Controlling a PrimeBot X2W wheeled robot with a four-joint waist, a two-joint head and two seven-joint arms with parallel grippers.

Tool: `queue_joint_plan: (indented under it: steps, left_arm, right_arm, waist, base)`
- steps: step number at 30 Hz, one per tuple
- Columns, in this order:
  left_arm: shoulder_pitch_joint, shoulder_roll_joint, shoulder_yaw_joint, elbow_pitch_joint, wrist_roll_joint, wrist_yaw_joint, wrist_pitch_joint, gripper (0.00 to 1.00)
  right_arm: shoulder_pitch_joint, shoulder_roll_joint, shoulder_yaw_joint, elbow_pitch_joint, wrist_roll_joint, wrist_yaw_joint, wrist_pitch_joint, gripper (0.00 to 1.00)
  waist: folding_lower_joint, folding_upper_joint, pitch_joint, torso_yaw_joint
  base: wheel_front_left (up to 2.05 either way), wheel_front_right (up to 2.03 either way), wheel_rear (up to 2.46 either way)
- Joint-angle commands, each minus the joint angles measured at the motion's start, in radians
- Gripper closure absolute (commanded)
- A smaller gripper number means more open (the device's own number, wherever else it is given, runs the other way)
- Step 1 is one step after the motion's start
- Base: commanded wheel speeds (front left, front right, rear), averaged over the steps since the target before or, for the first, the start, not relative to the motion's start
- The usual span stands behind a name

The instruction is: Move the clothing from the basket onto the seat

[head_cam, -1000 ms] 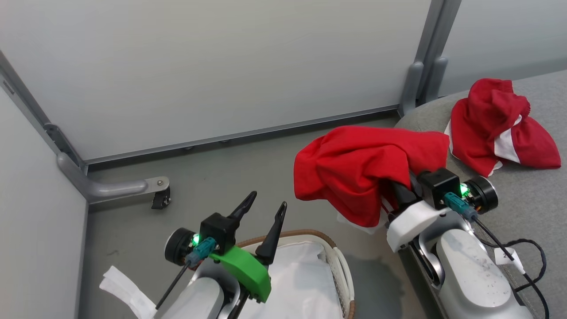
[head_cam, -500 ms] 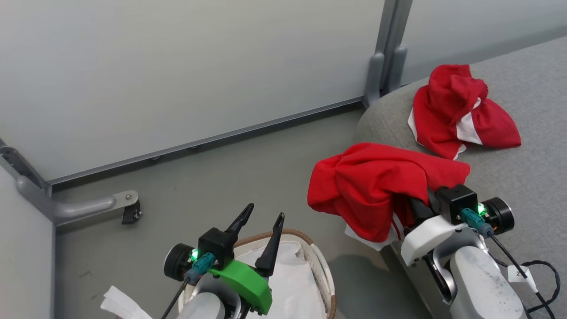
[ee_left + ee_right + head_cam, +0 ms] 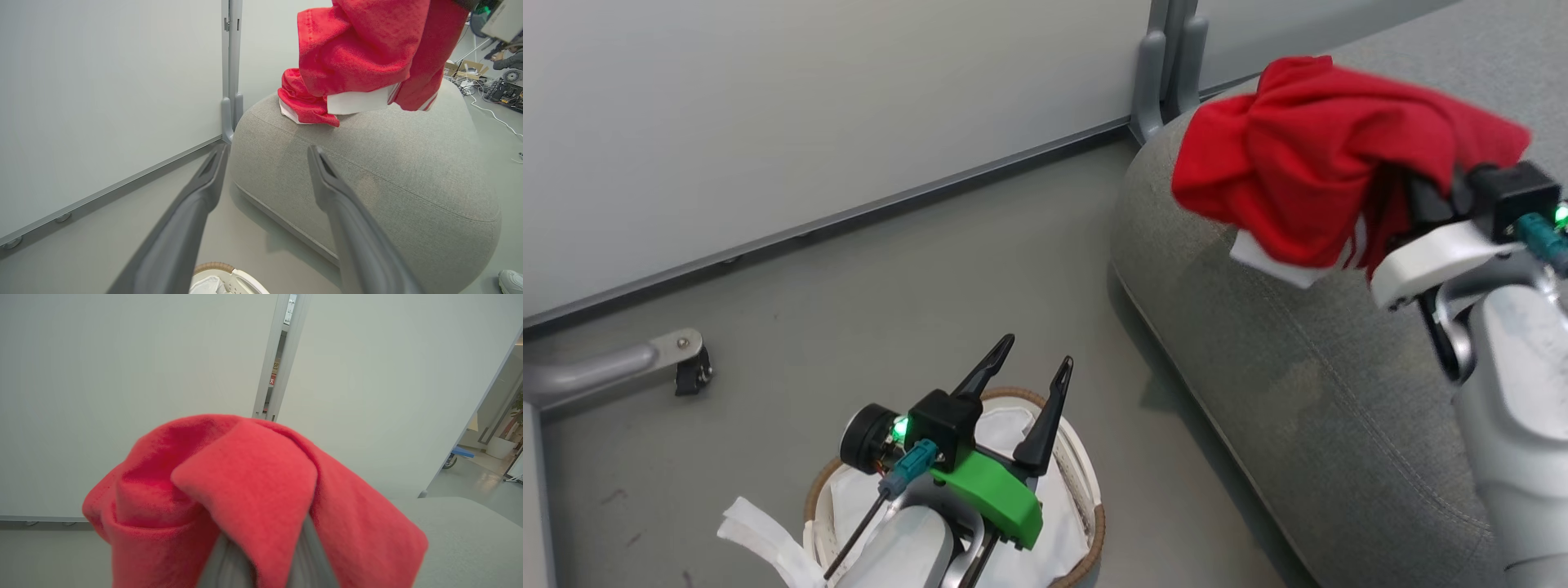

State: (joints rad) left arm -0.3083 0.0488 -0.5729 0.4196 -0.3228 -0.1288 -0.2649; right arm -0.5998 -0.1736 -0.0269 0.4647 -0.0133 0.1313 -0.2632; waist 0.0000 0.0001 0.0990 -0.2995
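Observation:
A red piece of clothing (image 3: 1307,171) with a white panel hangs draped over my right gripper (image 3: 1417,204), which is shut on it above the grey seat (image 3: 1298,392). In the right wrist view the clothing (image 3: 253,490) covers the tips of both fingers. The left wrist view shows that held piece (image 3: 359,49) in the air, with another red and white piece (image 3: 302,106) lying on the seat (image 3: 388,175) behind it. My left gripper (image 3: 1037,353) stands open and empty over the basket (image 3: 1086,490), whose white lining shows inside.
Pale partition walls close off the back, with a grey post (image 3: 1168,65) at the seat's corner and a metal foot with a caster (image 3: 690,371) on the floor at left. A white fabric strip (image 3: 760,539) hangs outside the basket. Cables and boxes (image 3: 490,81) lie beyond the seat.
The head camera has swung right. My right arm has lifted the red clothing higher and carried it from the seat's edge to above the seat. The left gripper stays open over the basket.

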Motion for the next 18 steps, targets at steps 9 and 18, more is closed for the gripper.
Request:
queue_joint_plan:
  steps: [9, 18]
  left_arm:
    - [-0.113, 0.033, -0.013, -0.034, 0.032, -0.003, 0.001, 0.00]
    - [-0.209, 0.058, -0.029, -0.061, 0.063, -0.003, 0.001, 0.00]
  right_arm:
    - [-0.292, -0.153, -0.135, 0.097, 0.010, -0.001, -0.002, 1.00]
    - [-0.440, -0.231, -0.254, 0.218, -0.010, -0.001, -0.002, 1.00]
  waist:
    - [0.0000, -0.0001, 0.278, 0.054]
    - [0.0000, -0.0001, 0.456, 0.102]
  base:
    - [0.00, 0.00, 0.00]
    - [0.00, 0.00, 0.00]
